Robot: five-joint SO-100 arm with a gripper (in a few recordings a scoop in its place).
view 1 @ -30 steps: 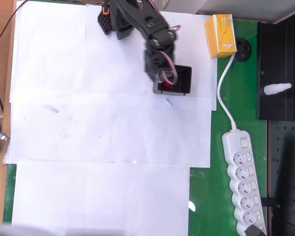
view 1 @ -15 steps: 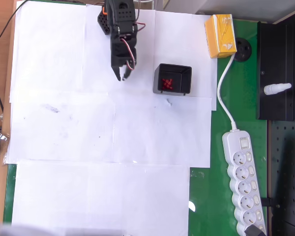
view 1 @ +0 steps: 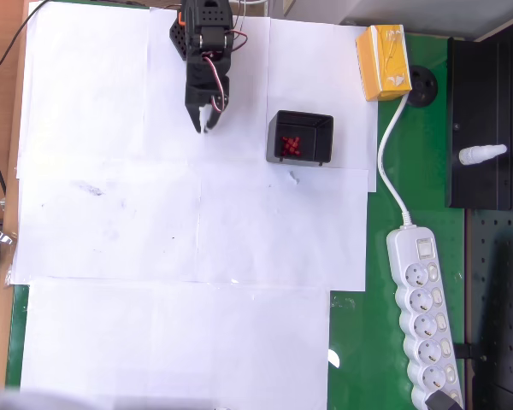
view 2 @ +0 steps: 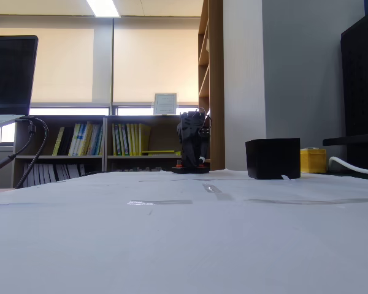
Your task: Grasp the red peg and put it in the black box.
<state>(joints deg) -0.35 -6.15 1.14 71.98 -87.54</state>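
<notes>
I see the gripper [view 1: 204, 122] in the overhead view near the top of the white paper sheets [view 1: 154, 248], fingertips pointing down-picture, well left of the black box [view 1: 300, 137] and apart from it. The fingers look close together with nothing between them, but the view is small and I cannot tell for sure if they are fully closed. The arm [view 1: 205, 51] is folded back toward its base at the top edge.

The black box sits on the paper, upright, open top. Inside I see a bunch of red pegs [view 1: 290, 145] lying together on its floor; I cannot single out one peg from the rest. No red peg shows in the fingers.

Right of the box, the yellow carton [view 1: 383, 61] sits at the paper's edge on the green mat [view 1: 359, 342]. A white cable runs from near the carton down to the white power strip [view 1: 425, 316] at lower right. The black pegboard panel [view 1: 487, 128] fills the right edge.

In the fixed view, low across the table, the arm [view 2: 192, 147] stands folded at the far end, the black box [view 2: 273, 158] to its right, the yellow carton [view 2: 313, 160] just behind the box's right side. Gripper fingers are too small to read there.
</notes>
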